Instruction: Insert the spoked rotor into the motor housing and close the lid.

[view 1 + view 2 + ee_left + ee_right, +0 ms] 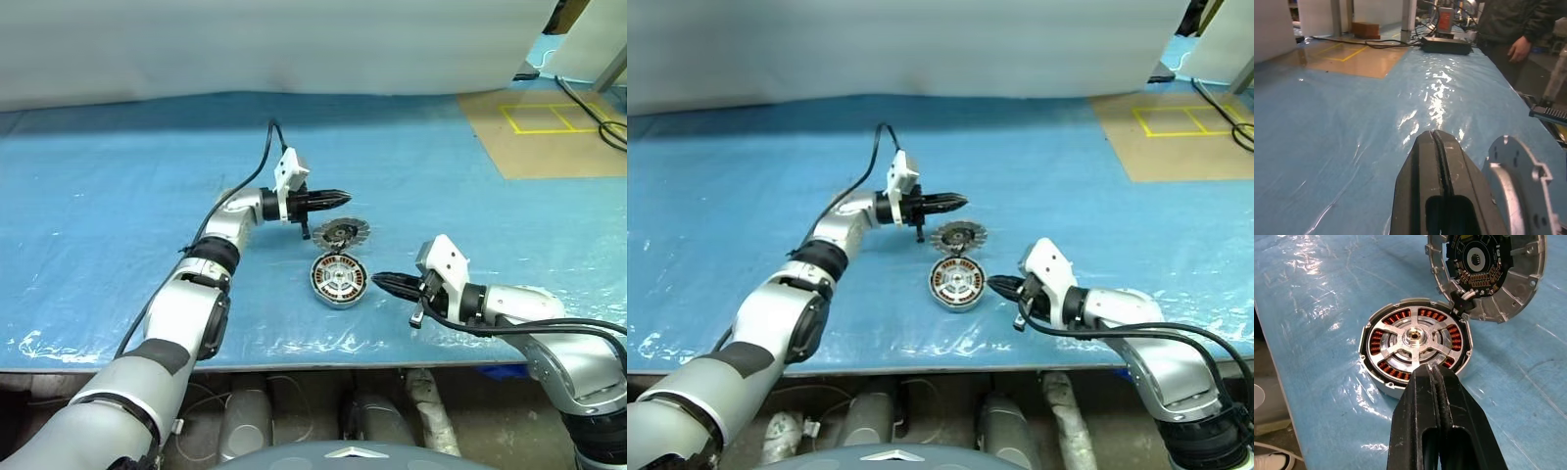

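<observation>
Blue plastic sheet (pixel 118 196) covers the table, and the parts sit near its front edge. In the left eye view, the round metal cup (pixel 338 279) lies flat with the shiny spoked wheel (pixel 338 277) already resting inside it, so the first job looks done. Just behind it the lid (pixel 341 232) leans up on its edge against the cup, waiting to be laid over. The left claw (pixel 341 199) hangs over the lid, pointing to the right, with its fingers pressed together and nothing in them.

In the right eye view, the right claw (pixel 993 285) sits to the right of the cup, also shut and empty, aiming at the cup's rim.

In the left wrist view, a person (pixel 1508 24) stands at the far end of the table.

In the right wrist view, the brown coils show through the wheel's gaps, and the lid's dark inner side faces the cup, probably so it can tip down onto it.
</observation>
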Robot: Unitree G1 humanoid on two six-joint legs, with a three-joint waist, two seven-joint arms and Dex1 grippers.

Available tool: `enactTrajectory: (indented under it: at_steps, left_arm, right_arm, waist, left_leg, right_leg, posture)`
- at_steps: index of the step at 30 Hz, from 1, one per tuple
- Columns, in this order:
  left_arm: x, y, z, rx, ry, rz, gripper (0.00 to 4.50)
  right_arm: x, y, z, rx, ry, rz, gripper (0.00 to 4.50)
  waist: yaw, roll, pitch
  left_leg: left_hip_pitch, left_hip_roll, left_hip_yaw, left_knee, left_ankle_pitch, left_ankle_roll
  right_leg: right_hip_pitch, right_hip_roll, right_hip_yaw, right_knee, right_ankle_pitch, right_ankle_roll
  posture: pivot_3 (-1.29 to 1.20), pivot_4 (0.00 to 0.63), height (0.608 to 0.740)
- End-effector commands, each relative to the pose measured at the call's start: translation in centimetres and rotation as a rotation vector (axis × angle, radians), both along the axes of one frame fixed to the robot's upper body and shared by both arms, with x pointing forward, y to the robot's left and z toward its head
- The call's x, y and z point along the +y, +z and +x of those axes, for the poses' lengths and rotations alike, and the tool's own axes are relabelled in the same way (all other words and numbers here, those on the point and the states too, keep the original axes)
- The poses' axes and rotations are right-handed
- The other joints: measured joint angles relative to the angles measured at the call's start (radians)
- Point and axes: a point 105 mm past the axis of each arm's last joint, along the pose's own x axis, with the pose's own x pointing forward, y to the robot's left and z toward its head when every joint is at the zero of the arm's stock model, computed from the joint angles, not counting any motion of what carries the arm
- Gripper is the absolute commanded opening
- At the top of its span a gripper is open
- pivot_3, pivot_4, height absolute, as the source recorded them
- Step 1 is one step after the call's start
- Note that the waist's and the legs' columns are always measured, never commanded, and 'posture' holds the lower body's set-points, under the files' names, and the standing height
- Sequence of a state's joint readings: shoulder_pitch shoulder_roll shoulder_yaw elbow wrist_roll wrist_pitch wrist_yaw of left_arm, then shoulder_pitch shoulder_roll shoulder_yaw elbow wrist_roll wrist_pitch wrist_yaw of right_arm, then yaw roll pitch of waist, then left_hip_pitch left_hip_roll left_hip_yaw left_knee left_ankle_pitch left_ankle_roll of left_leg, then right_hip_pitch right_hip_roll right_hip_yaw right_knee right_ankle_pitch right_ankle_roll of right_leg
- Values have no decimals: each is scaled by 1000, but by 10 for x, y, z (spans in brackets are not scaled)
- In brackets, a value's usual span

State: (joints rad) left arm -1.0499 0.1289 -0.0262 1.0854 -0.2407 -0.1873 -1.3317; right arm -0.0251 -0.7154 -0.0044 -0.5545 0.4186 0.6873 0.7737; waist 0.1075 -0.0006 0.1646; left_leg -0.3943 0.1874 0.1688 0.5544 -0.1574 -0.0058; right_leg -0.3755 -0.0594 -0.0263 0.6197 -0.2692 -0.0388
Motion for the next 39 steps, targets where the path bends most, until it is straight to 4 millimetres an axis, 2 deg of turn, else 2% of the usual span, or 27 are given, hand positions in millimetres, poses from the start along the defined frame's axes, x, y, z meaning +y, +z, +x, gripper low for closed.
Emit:
enactTrajectory:
  at_steps: [1, 7, 12, 18, 25, 27, 33, 36, 39]
  left_arm:
    - [-2, 6, -14, -50, -134, 42, 26]
    - [6, -22, -26, -32, -215, 178, 26]
    - [6, -25, -29, -31, -213, 168, 26]
    - [-6, -36, -40, -24, -227, 151, 26]
    - [-12, -51, -55, -54, -296, 205, 26]
    - [-13, -50, -55, -61, -298, 207, 26]
    - [-14, -45, -57, -91, -329, 217, 26]
    - [-13, -41, -62, -84, -365, 201, 26]
    - [-7, -47, -74, -111, -436, 255, 26]
  right_arm:
    - [-8, 22, 3, -84, -20, -3, 0]
    - [-7, 27, -3, -87, 7, -10, 0]
    - [-7, 40, -15, -101, 41, -3, 0]
    - [-1, 67, -12, -164, 19, 96, 0]
    - [6, 83, -11, -166, 7, 209, 0]
    - [7, 83, -12, -153, 10, 221, 0]
    - [9, 59, -20, -88, -14, 260, 0]
    - [8, 52, -20, -80, -35, 262, 0]
    - [6, 48, -18, -87, -51, 239, 0]
  waist:
    - [1, 0, 0]
    - [3, 0, 0]
    - [20, 0, 0]
    - [22, 0, 0]
    - [21, 0, 0]
    - [21, 0, 0]
    - [21, 0, 0]
    - [20, 0, 0]
    - [18, 1, 0]
  left_leg:
    - [0, 0, 0, 0, 0, 0]
    - [0, 0, 0, 0, -1, 1]
    - [1, 0, 0, 0, -2, 4]
    - [3, 0, 0, 0, -2, 4]
    - [3, 0, 0, -4, -2, 4]
    - [3, 0, 1, -5, -2, 4]
    - [2, 0, 1, -9, -2, 4]
    - [0, 0, 1, -9, -2, 4]
    - [0, 0, 1, -9, -2, 3]
  right_leg:
    - [0, 0, 0, 0, 0, 0]
    - [0, 0, -1, 0, 0, 0]
    - [2, -1, -1, 0, 0, 0]
    - [4, -1, -1, -2, -3, -5]
    - [3, -1, -1, -4, -2, -3]
    - [3, -1, -1, -4, -1, -1]
    - [3, -1, -2, -8, 0, -1]
    - [1, -1, -2, -9, 0, 0]
    - [1, -1, -2, -9, 0, 0]
  posture:
    - [0, 150, 740]
    - [0, 150, 740]
    - [0, 150, 740]
    - [0, 150, 740]
    - [0, 150, 740]
    - [0, 150, 740]
    - [0, 150, 740]
    - [0, 150, 740]
    - [0, 150, 740]
